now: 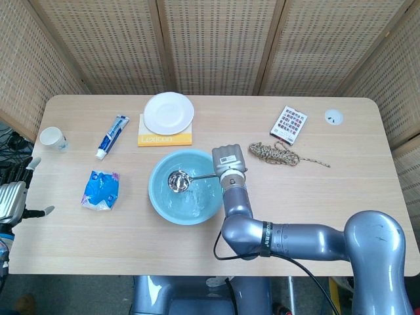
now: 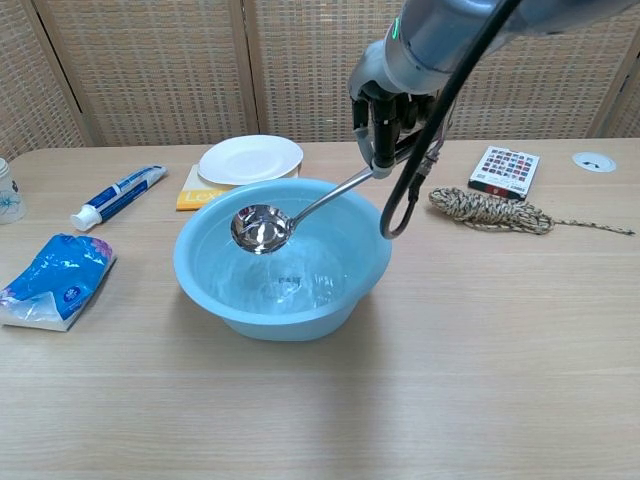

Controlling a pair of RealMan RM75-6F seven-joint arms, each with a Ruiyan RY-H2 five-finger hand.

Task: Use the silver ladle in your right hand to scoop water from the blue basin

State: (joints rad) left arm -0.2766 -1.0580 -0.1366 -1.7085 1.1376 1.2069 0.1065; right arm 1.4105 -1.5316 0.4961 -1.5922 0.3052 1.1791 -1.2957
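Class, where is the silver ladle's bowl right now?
The silver metal ladle is held by the right hand, its bowl above the round blue basin, left of centre.

right hand [image 2: 385, 110] holding silver ladle [image 2: 262, 228], above blue basin [image 2: 210, 285]

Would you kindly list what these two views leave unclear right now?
- Right hand: head view, its own wrist covers the grip on the ladle.
- Left hand: head view, cut by the frame edge; absent from chest view.
- Card box: print too small in both.

Wooden table [image 1: 341, 197] with blue basin [image 1: 159, 200], plate [image 1: 168, 112], rope [image 1: 273, 153].
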